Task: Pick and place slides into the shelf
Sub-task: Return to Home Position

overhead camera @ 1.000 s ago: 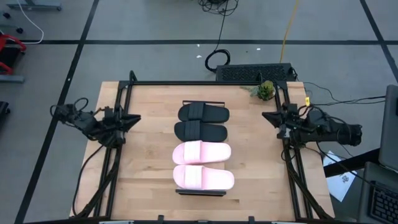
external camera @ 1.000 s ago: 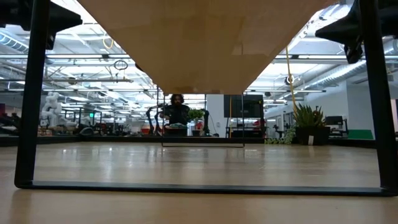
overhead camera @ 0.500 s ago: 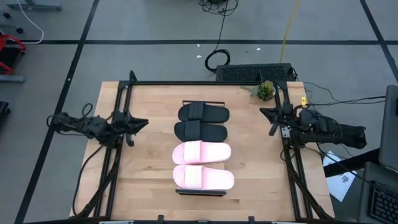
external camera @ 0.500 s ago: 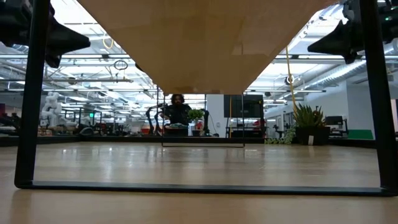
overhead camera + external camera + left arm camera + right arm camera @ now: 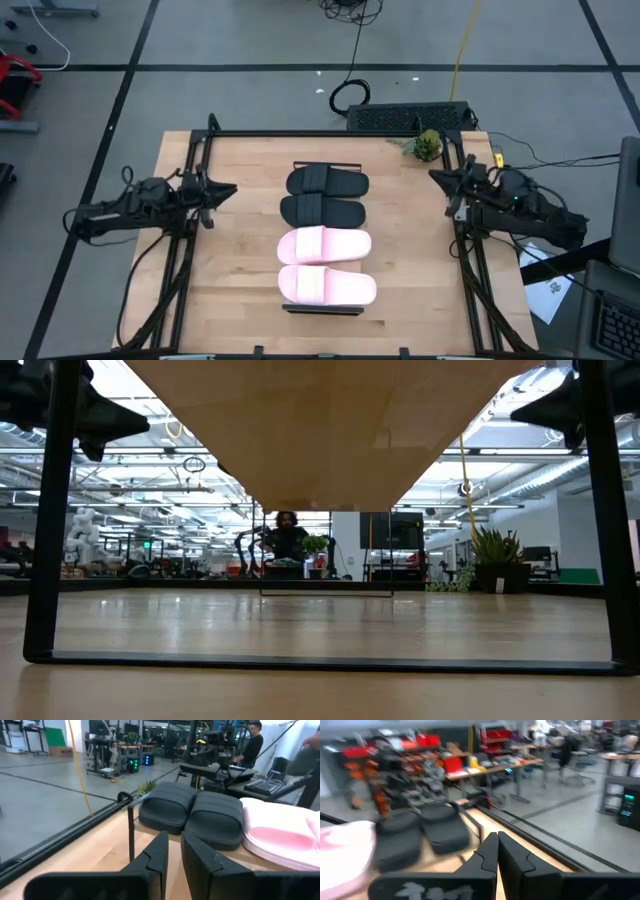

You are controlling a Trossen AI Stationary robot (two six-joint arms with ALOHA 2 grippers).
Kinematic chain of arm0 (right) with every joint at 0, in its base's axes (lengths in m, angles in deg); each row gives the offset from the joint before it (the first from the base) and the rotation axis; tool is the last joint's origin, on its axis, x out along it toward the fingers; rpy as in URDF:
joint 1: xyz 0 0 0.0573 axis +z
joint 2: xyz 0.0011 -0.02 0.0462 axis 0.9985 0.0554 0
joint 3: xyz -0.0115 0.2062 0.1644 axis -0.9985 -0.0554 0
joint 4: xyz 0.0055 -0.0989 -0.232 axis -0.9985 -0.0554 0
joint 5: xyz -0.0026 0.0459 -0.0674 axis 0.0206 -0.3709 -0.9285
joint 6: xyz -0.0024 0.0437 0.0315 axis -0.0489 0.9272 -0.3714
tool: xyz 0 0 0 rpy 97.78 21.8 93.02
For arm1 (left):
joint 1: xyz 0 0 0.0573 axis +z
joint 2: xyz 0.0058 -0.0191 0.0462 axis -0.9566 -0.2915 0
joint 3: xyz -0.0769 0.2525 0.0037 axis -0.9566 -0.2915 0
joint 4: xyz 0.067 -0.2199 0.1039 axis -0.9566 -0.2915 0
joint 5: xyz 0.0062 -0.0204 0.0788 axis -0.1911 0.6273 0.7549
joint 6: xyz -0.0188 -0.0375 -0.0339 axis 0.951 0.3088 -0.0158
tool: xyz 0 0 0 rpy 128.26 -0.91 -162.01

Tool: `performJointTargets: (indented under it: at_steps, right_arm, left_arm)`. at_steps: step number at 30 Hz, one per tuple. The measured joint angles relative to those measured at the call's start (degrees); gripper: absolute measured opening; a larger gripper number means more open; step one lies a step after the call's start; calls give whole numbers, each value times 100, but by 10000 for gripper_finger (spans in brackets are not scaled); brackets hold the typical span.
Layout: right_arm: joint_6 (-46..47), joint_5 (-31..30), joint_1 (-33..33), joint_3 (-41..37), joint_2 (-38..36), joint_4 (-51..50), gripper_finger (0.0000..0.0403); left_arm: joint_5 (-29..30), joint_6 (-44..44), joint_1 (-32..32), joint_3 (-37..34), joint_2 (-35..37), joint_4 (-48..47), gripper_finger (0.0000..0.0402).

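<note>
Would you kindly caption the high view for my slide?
Four slides lined up on the shelf; both arms wait at the table's sides.

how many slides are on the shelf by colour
black slides: 2
pink slides: 2
total: 4, all lying side by side in one row on the shelf

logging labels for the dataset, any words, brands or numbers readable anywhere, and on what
None can be read.
Matte black slides and pale pink slides: no visible print.
White paper sheet on the floor beside the table: dark marks, too small to read.
</note>
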Motion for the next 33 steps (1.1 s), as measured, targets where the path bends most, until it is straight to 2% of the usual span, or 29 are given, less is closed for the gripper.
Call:
performJointTargets:
  at_steps: [2, 8, 14, 20, 25, 33]
  right_arm:
    - [21, 198, 0, -6, -54, 92, 0]
    - [277, 214, 2, -355, 1, 38, 0]
    - [318, 29, 2, -1136, -38, 950, 0]
    - [312, -118, 2, -1477, -38, 1130, 0]
    - [313, -117, 2, -1711, -40, 1130, 0]
    - [38, -130, 2, -2208, -35, 1913, 0]
  left_arm:
    - [-323, -32, 235, 0, 0, 29, 53]
    - [-1221, 153, 748, -61, 0, 192, 53]
    - [-1129, 418, 875, -510, 0, 536, 53]
    - [-915, 592, 872, -1236, 0, 1174, 53]
    - [-923, 442, 872, -1275, -73, 1247, 53]
    - [-874, 308, 872, -1274, -143, 1244, 53]
